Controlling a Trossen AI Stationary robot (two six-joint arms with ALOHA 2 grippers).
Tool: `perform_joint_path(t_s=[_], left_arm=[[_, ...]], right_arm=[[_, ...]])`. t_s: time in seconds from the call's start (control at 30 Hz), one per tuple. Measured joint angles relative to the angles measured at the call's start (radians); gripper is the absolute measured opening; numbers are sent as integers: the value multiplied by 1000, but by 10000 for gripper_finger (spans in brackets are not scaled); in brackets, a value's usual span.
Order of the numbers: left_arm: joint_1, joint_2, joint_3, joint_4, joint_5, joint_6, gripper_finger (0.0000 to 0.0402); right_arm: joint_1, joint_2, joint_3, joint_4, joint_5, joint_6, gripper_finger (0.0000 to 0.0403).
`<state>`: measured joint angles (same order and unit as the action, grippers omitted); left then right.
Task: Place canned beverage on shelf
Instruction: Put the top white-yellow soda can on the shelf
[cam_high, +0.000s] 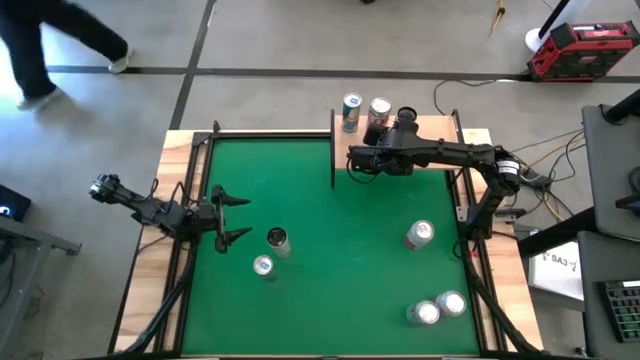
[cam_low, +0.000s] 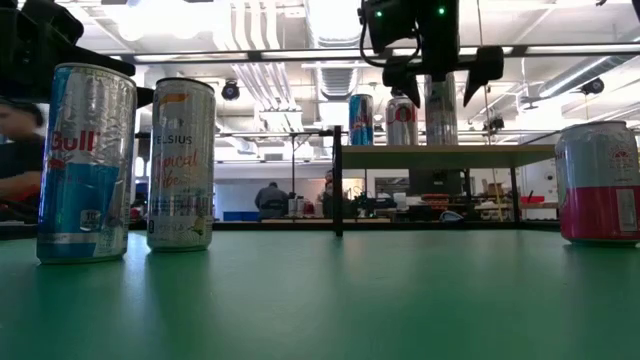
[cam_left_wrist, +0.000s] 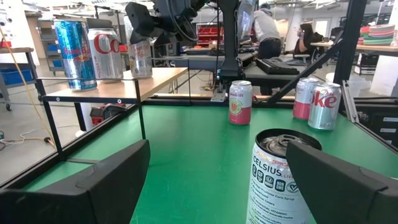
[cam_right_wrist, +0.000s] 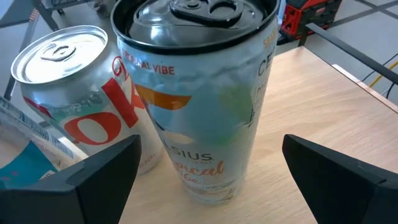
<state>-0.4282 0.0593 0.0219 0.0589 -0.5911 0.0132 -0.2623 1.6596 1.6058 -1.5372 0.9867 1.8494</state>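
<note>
Fingers spread on both grippers; three cans (cam_high: 364, 112) on shelf (cam_high: 440, 135), five on table (cam_high: 330, 260).

2 black arms (cam_high: 440, 153), matte wedge fingers (cam_left_wrist: 93, 186).

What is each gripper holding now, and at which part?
Nothing is held. The right gripper is open around a Celsius can on the shelf; the left gripper is open near another.
</note>
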Motion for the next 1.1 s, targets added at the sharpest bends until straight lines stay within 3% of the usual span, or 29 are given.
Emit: perform_joint_path(t_s=[0.73, 1.1], left_arm=[[0, 0, 0, 0, 0, 0, 361], [0, 0, 0, 0, 0, 0, 361]], right_arm=[[-37, 57, 4, -2, 4, 28, 379], [-40, 57, 4, -2, 5, 30, 298]])
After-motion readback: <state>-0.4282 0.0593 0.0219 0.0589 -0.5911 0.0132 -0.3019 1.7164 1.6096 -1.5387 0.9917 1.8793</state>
